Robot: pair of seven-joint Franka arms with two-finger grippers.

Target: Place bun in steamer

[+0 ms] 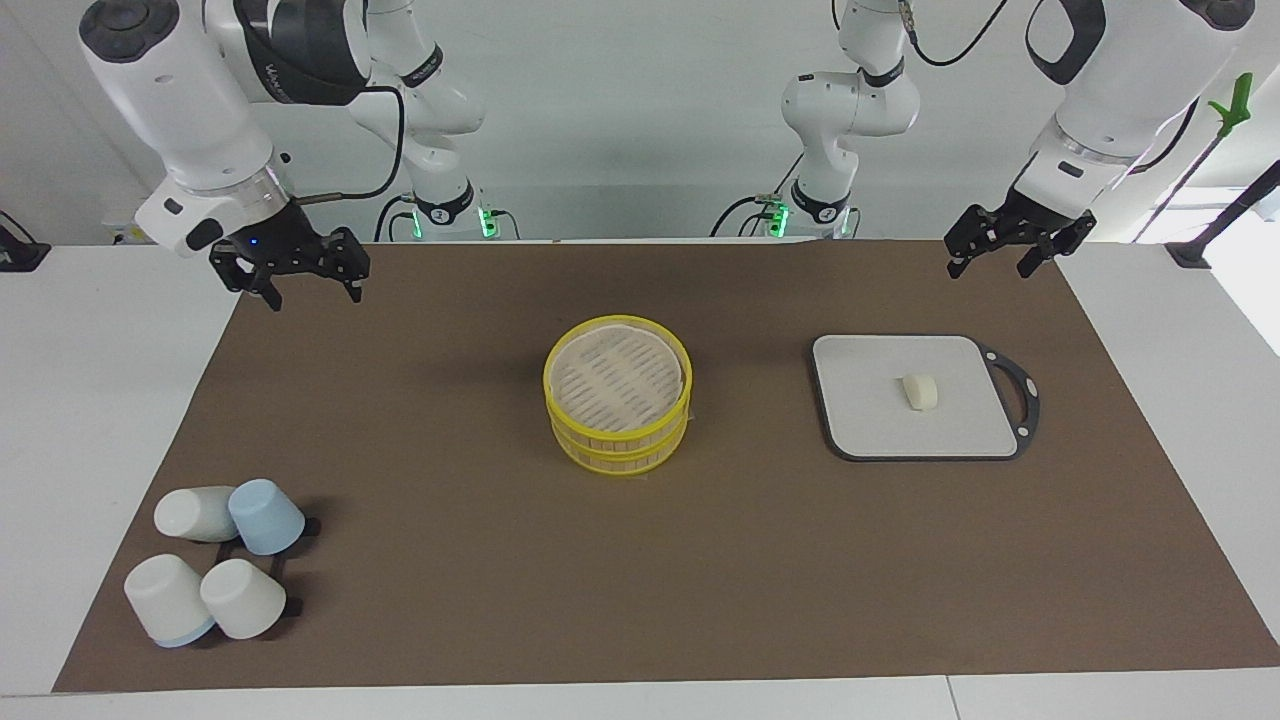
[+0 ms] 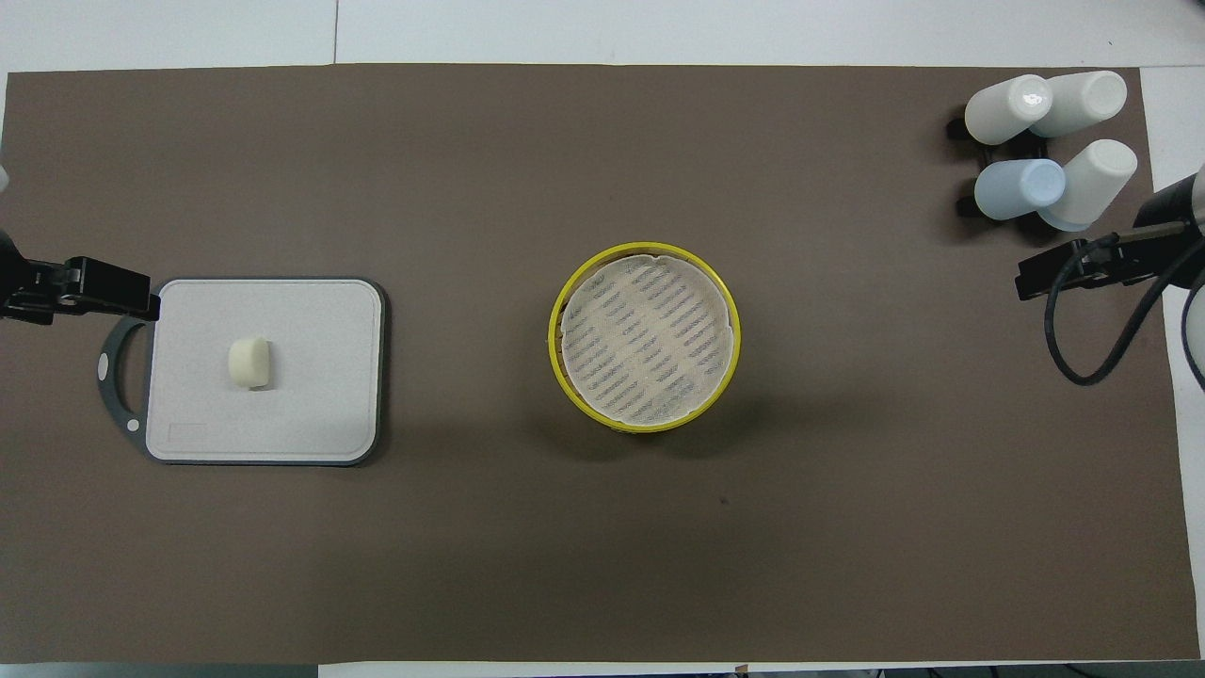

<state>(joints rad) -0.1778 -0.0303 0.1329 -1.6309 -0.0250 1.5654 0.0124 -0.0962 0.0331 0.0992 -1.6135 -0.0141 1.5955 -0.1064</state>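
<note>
The bun is a small cream-white lump lying on the grey board toward the left arm's end of the table; it also shows in the overhead view. The steamer, two stacked yellow-rimmed baskets with a pale slatted floor, stands open and empty at the mat's middle. No lid is in view. My left gripper is open and empty in the air over the mat's edge beside the board. My right gripper is open and empty over the mat's corner at the right arm's end.
Several white and blue cups lie clustered on a black rack at the right arm's end, farther from the robots than the steamer; they also show in the overhead view. The board has a dark handle loop. A brown mat covers the table.
</note>
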